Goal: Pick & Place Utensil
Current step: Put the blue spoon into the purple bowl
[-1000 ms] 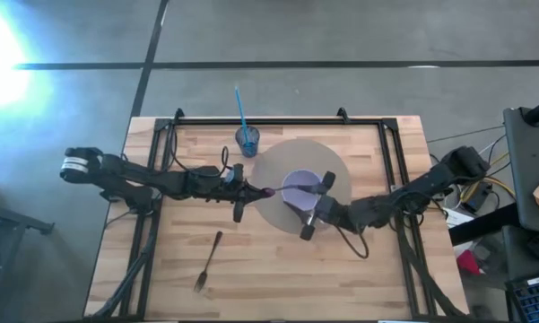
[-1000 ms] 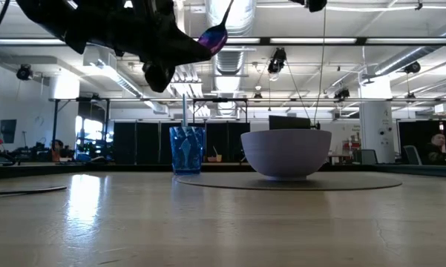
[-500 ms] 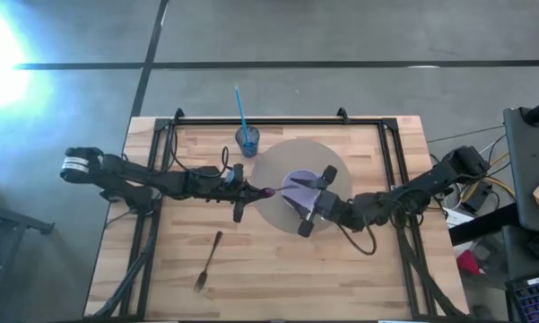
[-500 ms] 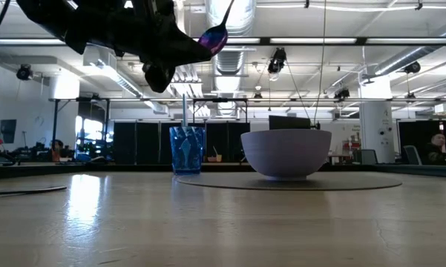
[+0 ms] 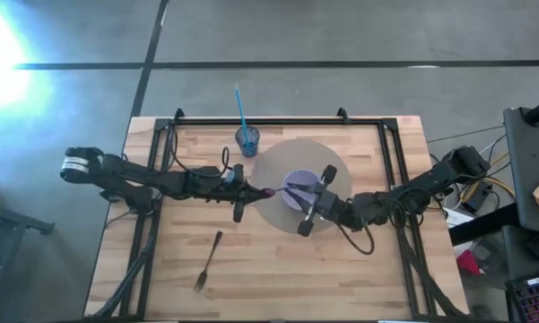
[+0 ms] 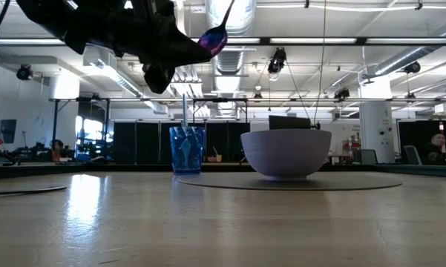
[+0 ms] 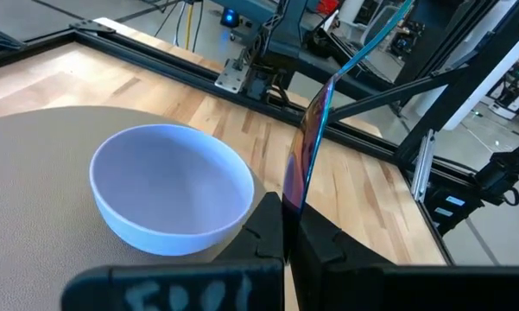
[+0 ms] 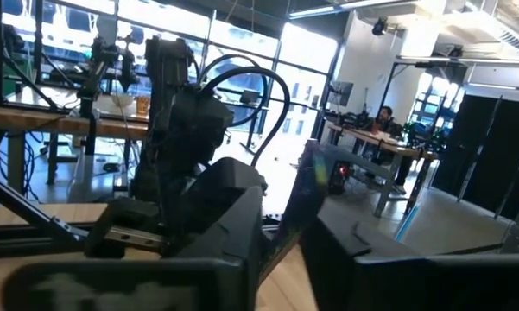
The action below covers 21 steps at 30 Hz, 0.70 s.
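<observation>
A blue cup (image 5: pixel 247 139) stands on the wooden tabletop (image 5: pixel 359 269), beyond the left tool (image 5: pixel 254 191) and slightly to one side of it, with a blue straw (image 5: pixel 239 106) leaning out of its top. A round grey mat (image 5: pixel 273 213) lies beneath the left tool and the right tool (image 5: pixel 298 193). Far behind the tabletop, a person (image 6: pixel 438 146) sits in the room.

Bowl (image 5: pixel 298 190) hemmed by both arms, fork (image 5: pixel 207 261) side open
</observation>
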### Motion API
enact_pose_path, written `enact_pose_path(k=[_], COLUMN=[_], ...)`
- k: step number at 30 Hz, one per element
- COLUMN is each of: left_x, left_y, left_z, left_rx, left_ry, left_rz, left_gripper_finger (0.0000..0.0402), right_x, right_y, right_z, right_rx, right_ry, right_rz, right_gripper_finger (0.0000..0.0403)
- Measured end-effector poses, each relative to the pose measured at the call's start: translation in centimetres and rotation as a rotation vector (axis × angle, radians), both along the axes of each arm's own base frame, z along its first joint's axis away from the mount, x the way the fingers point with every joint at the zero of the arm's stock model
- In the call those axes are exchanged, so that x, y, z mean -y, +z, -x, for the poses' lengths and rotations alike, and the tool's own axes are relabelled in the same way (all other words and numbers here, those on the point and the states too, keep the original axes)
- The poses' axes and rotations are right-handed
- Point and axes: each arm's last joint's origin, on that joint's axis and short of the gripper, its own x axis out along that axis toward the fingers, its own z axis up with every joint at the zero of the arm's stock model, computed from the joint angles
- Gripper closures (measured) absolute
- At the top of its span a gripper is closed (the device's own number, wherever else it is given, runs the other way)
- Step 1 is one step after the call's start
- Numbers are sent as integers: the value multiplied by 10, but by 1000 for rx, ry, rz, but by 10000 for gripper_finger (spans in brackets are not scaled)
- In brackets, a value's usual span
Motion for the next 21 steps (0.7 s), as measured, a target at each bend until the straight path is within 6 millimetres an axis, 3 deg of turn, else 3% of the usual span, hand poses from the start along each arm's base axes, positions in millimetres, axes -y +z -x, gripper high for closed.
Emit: enact_pose_path(k=[4,21], left_x=[0,0], left_y=[0,-1], left_z=[0,0], left_rx=[0,-7], left_ry=[0,5], left_rz=[-2,-16], left_gripper_finger=[401,378], right_x=[0,0], right_y=[-1,-5], right_z=[0,1], right_rx=[-8,-26], right_ry=[5,10], right_rz=[17,34], right_gripper_finger=[386,392])
